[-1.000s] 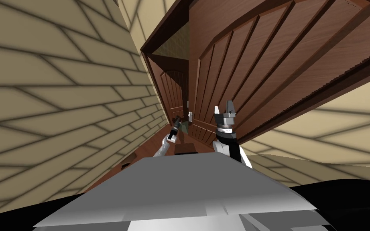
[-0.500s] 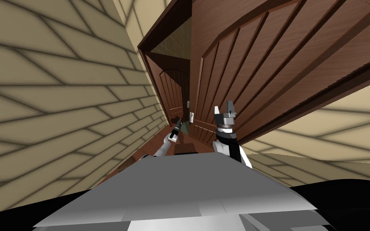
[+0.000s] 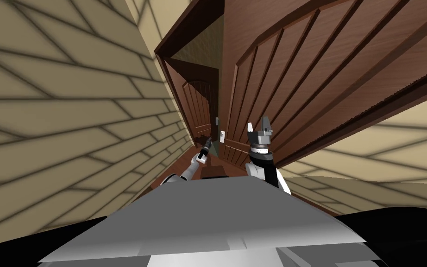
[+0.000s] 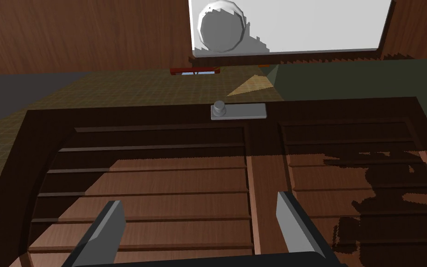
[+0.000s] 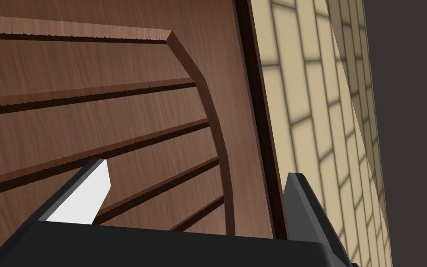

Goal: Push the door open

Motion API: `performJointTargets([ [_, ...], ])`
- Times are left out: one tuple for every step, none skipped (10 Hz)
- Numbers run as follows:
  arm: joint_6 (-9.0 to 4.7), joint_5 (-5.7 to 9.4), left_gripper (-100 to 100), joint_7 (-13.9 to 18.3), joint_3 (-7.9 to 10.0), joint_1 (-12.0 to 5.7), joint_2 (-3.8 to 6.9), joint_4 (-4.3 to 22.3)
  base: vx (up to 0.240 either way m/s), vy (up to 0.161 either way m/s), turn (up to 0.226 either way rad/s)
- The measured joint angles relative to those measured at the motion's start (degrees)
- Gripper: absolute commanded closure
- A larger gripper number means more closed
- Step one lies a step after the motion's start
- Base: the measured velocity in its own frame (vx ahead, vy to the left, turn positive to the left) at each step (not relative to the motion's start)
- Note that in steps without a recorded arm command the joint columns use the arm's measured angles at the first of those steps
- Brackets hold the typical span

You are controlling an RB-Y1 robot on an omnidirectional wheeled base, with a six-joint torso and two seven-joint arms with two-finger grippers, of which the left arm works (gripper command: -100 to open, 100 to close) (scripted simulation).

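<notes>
Left wrist view, grooved wood-grain door (image 4: 161,185), round grey knob (image 4: 218,107), left tool (image 4: 200,200), right tool (image 5: 197,169) spread empty

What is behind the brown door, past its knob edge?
Beyond the door at its knob, a tan patterned floor shows. The door leaf covers the rest.

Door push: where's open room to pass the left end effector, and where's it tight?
Free: the gap between the knob edges of the two door leaves, ahead of the left end effector; also bare panels between the knob plate and its open fingers. Tight: around the right end effector, near door and brick wall.
</notes>
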Motion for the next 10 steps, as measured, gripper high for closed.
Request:
performJointTargets([
  [-0.07, -0.08, -100, 0.04, -0.20, -0.56, -0.26, 1.14, 0.063, 0.067, -0.039],
  [-0.22, -0.13, -100, 0.18, -0.35, -1.19, -0.43, 2.23, 0.072, 0.063, -0.061],
  [-0.20, -0.23, -100, 0.20, -0.54, -1.78, -0.89, 3.23, 0.082, 0.062, -0.106],
  [0.15, -0.37, -100, 0.45, -1.01, -2.03, -1.04, 3.53, 0.052, 0.045, -0.021],
  [0.32, -0.40, -100, 0.60, -1.12, -2.51, -1.23, 4.10, 0.035, 0.028, -0.004],
  [0.22, -0.41, -100, 0.58, -1.11, -3.06, -1.52, 4.97, 0.051, 0.028, -0.053],
  [0.12, -0.45, -100, 0.60, -1.21, -3.73, -1.92, 5.97, 0.026, 0.014, -0.015],
  [0.10, -0.46, -100, 0.61, -1.23, -3.81, -1.97, 6.08, 0.087, 0.050, 0.036],
  [0.01, -0.37, -100, 0.43, -1.30, -3.58, -1.74, 6.06, 0.171, 0.127, 0.032],
  [0.20, -0.30, -100, 0.33, -1.47, -3.26, -1.40, 5.53, 0.184, 0.103, 0.016],
])
